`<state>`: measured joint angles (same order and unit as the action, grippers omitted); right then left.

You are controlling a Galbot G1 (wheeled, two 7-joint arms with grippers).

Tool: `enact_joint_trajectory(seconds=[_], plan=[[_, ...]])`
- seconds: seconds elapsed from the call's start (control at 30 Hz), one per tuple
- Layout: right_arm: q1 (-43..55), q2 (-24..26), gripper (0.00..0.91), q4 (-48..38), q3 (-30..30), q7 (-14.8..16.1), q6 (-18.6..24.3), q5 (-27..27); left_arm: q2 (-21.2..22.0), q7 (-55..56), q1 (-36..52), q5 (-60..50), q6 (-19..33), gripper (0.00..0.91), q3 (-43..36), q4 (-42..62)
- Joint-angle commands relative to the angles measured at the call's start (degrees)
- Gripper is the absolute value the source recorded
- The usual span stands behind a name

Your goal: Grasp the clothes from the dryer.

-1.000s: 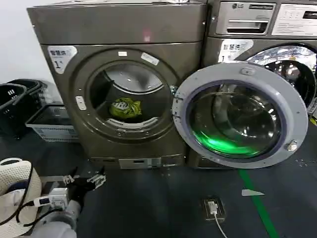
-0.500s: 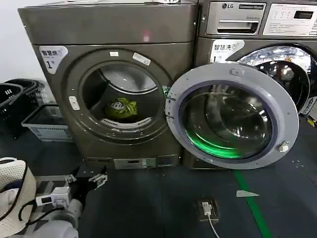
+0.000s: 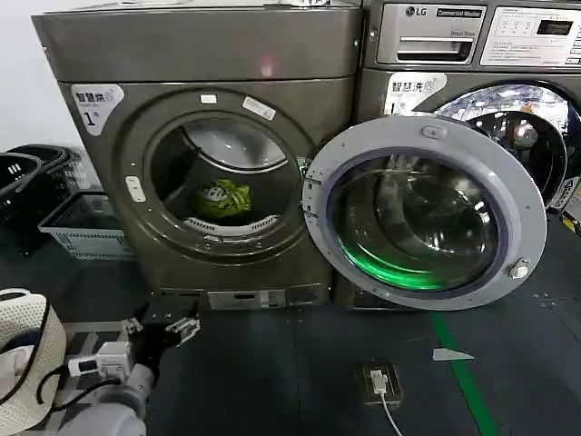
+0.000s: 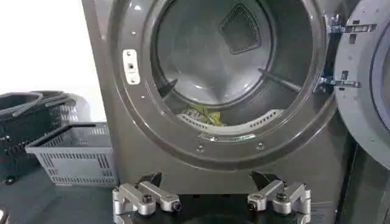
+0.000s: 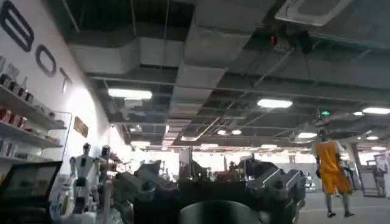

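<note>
The dryer (image 3: pixel 200 45) stands at the left of the head view with its round porthole open. The clothes (image 3: pixel 224 197), a small yellow-green bundle, lie at the bottom of the drum. In the left wrist view the clothes (image 4: pixel 203 114) show just behind the drum's lower lip. My left gripper (image 3: pixel 165 326) hangs low in front of the dryer's base, well below the porthole. Its fingers (image 4: pixel 146 198) are spread wide, so the left gripper (image 4: pixel 211 204) is open and empty. My right gripper (image 5: pixel 210 182) points up at a ceiling, open, holding nothing.
The dryer's door (image 3: pixel 427 213) is swung out to the right, in front of the LG machine (image 3: pixel 472 54). A black basket (image 3: pixel 18 182) and a grey basket (image 3: pixel 82 227) stand left of the dryer. A floor socket with a cable (image 3: pixel 379 381) lies on the dark floor.
The head view has shifted, so the dryer now sits slightly further left in it. My left gripper has stayed low before the dryer, drifting slightly right. The clothes have not moved.
</note>
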<state>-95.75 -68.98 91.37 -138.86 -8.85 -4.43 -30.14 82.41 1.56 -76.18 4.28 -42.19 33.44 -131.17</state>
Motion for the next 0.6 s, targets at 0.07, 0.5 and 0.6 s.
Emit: enact_joint_trajectory(seconds=[0.07,0.5,0.6], plan=[[0.1,0.1,0.907,-0.2,-0.3,-0.2,0.3,-0.3,0.0,0.1,0.4,0.1,-2.8,0.907,0.0,0.4],[0.1,0.0,0.907,-0.8,-0.1,-0.6,0.3,-0.1,0.1,-0.9,0.2,-0.3,-2.8,0.907,-0.1,0.3],[0.1,0.1,0.907,-0.8,-0.2,-0.7,0.4,-0.1,0.1,-1.3,0.1,-0.5,-2.8,0.907,-0.1,0.3]])
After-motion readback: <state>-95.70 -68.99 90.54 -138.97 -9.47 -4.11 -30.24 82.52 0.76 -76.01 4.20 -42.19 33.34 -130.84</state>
